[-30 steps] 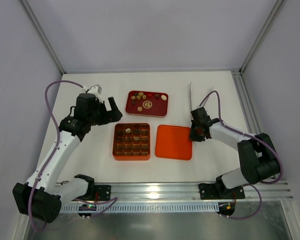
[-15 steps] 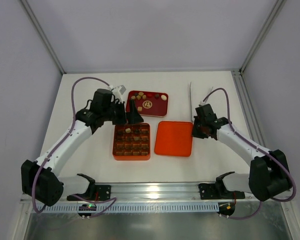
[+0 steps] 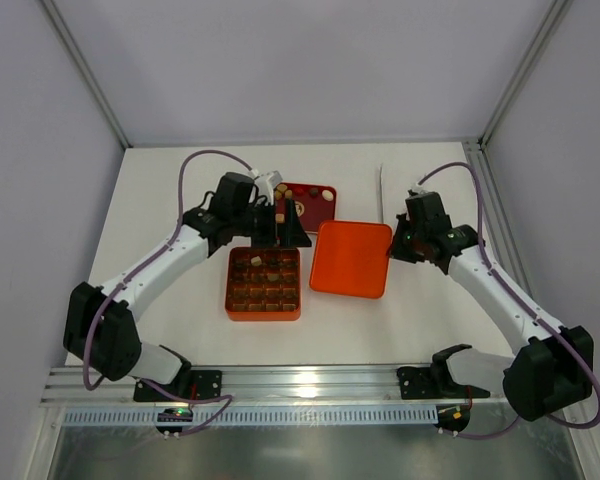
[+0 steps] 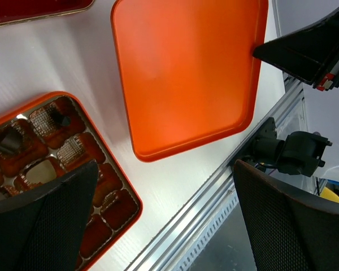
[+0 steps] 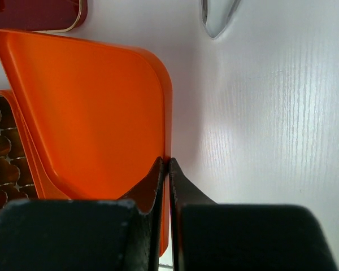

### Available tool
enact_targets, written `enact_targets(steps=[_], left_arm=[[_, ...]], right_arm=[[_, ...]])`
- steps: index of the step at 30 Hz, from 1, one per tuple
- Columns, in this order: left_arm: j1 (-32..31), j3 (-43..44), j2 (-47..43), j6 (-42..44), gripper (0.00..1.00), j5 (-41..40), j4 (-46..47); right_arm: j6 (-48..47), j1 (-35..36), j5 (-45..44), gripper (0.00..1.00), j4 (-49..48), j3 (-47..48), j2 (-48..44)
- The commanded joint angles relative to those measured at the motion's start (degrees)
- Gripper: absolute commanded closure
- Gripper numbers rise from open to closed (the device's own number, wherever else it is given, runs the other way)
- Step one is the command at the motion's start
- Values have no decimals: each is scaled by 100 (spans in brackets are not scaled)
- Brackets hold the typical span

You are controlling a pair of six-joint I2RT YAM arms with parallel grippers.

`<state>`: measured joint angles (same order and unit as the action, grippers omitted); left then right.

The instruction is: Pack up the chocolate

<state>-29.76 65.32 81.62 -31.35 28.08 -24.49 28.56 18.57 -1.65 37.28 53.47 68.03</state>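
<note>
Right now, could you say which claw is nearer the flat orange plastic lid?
Right. The right claw clamps the flat orange lid; the left claw hangs open left of it.

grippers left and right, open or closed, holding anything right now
Left gripper: open, holding nothing.
Right gripper: closed on the rim of the orange lid.

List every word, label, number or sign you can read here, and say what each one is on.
No text can be read.
White emblem on the dark red tray: too small to read, partly hidden by the left gripper.
Orange lid and orange box: no markings show.
</note>
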Motion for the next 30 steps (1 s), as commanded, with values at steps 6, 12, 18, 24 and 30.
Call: enact_targets(steps=[6, 12, 18, 24, 30], left_arm=[[-48, 201, 661, -318, 1, 462, 805], [-83, 253, 1056, -766, 4, 839, 1438], [-188, 253, 1321, -1284, 17, 1217, 2112], [-206, 86, 1356, -1979, 51, 1578, 3036], [-206, -10, 1312, -2340, 91, 1719, 3284]], right_arm=[[-26, -222, 770, 96, 201, 620, -387], [27, -257, 982, 96, 236, 761, -448], [124, -292, 1254, 96, 140, 744, -536], [220, -292, 1413, 96, -71, 568, -589], [203, -284, 1431, 96, -142, 515, -580]])
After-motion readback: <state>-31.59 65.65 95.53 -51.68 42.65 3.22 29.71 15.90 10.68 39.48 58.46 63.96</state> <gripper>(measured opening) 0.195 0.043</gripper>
